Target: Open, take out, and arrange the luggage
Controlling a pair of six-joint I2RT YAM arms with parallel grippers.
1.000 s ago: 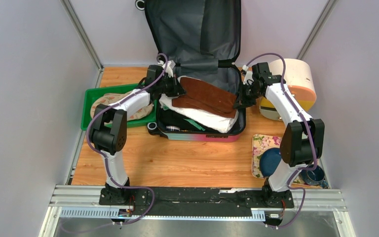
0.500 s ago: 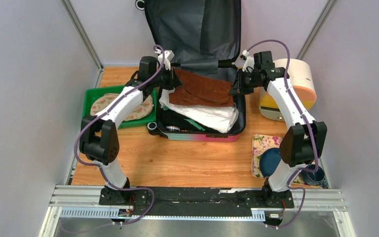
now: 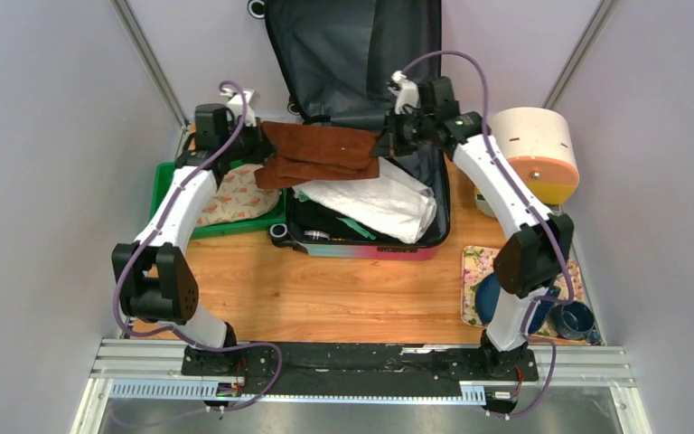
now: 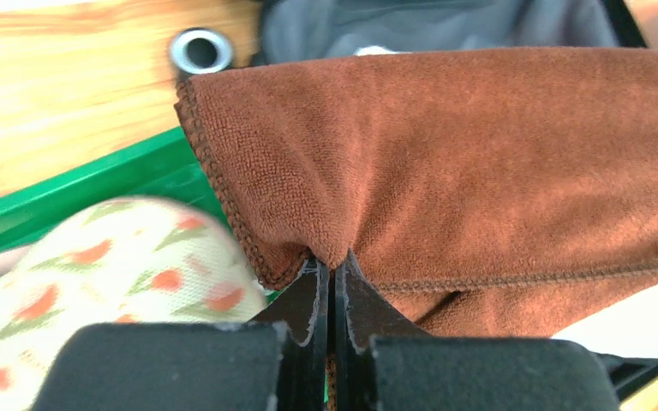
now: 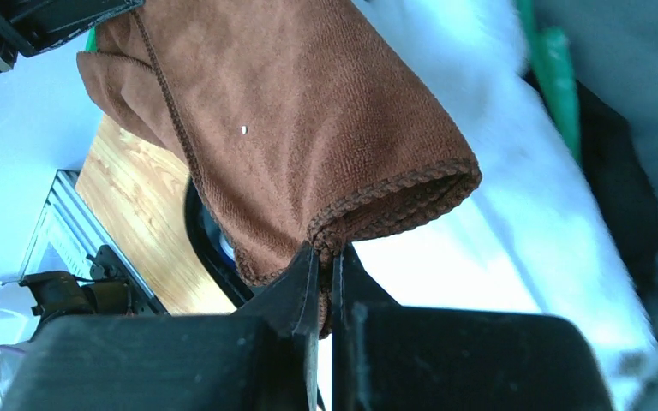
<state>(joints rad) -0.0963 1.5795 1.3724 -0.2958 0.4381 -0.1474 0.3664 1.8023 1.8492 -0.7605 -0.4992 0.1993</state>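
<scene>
Step in hand: take-out. The luggage point(image 3: 361, 250) is sitting open, lid leaning back upright, lower half packed. Both arms are holding a brown towel point(image 3: 321, 154) stretched between them. It is hanging just above the luggage's left rear corner, half out past the left rim. Left gripper point(image 4: 332, 272) is pinching the towel's left hemmed edge, jaws fully closed on the fabric. Right gripper point(image 5: 324, 257) is clamping the opposite folded end over the luggage's rear, jaws likewise closed on it. Green tray point(image 3: 167, 176) is lying just left of the luggage with a floral cloth point(image 3: 235, 194) in it, and the towel's left end is overhanging that. A white cloth point(image 3: 370, 203) and darker items are waiting inside the luggage, under the towel. My read: the drop spot is probably left of the luggage, likely the tray. Next move is calling for both arms translating left in sync with the towel taut, so it isn't sagging and snagging on the luggage rim. Then lowering flat, releasing both ends together, and going back in for the white cloth.
</scene>
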